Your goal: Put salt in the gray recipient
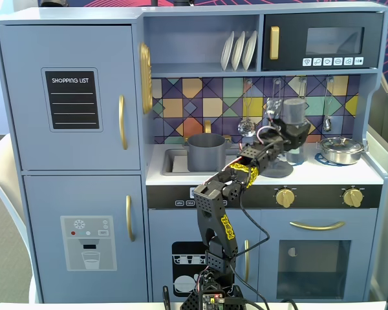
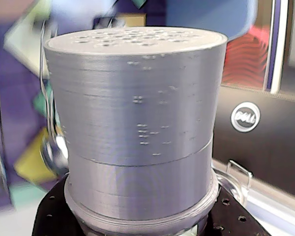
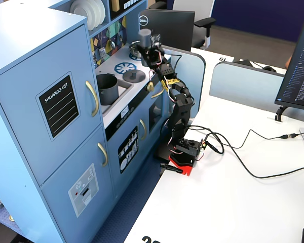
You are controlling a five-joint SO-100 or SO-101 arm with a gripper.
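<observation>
salt (image 1: 295, 115) stands upright in the gripper (image 1: 291, 137), jaws closed around its lower body. pot (image 1: 206, 152) sits in the sink (image 1: 174, 161), well left of the jaws.

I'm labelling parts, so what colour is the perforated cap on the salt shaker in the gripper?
Light gray, matte with fine ridges; the salt shaker's cap shows best in the wrist view.

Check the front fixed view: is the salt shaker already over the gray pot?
No. The salt is held by the gripper well right of the gray pot.
</observation>
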